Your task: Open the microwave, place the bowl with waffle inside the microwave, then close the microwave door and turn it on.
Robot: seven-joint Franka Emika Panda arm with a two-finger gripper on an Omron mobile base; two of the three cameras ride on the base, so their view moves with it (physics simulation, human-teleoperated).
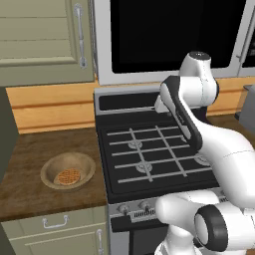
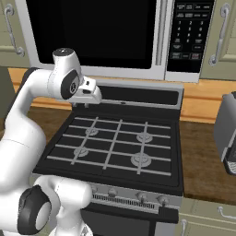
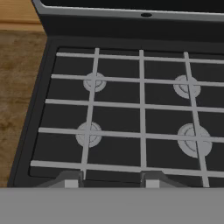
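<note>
The microwave [image 1: 172, 42] hangs above the stove with its door [image 2: 92, 32] shut, black glass facing out. Its vertical bar handle [image 2: 160, 32] sits just left of the dark button panel [image 2: 189, 32]. The tan bowl [image 1: 68, 170] rests on the wooden counter left of the stove, and the round waffle [image 1: 68, 176] lies flat on its floor. My gripper [image 2: 80, 105] hangs over the stove's front left part, well below the door and far right of the bowl. In the hand view its fingertips [image 3: 70, 180] stand apart, gripper [image 3: 110, 180] open, with nothing between them.
A black gas stove [image 1: 149, 149] with grey grates lies under the hand. Olive cabinet doors [image 1: 45, 35] flank the microwave. A grey appliance [image 2: 228, 133] stands on the counter to the right of the stove. Wooden counter [image 1: 25, 174] surrounds the bowl.
</note>
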